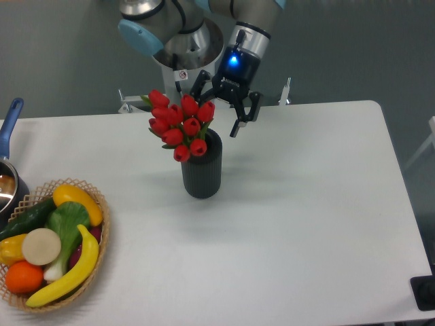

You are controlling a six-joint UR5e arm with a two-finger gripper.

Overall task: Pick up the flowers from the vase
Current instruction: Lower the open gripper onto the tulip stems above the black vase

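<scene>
Nothing of the lift is done yet, as I judge it: the flowers (pixel 179 126) sit in the vase (pixel 202 168), red buds leaning out over its left rim, and my grasp has not closed on them.

Going from the left, a pot (pixel 9 178) with a blue handle pokes in at the table's edge. Below it sits a woven basket (pixel 102 236) filled with fruit and vegetables: a yellow banana (pixel 73 270), an orange (pixel 24 276), something green and leafy. None of that concerns me.

Near the middle of the white table (pixel 306 217) stands the dark ribbed vase, upright, with the tulip bunch rising from its mouth.

Just right of the bunch and above the vase's rim hangs my gripper (pixel 219 113), fingers spread apart, holding nothing. One finger (pixel 199 86) seems to be behind the topmost right buds, the other (pixel 238 122) clear of them on the right. Whether any finger touches a bud I cannot tell.

What is left: get round the stems or the bundle, close, and draw it up out of the vase.

As for writing, a small sticker (pixel 181 75) on my base shows a mark too small to read.
</scene>
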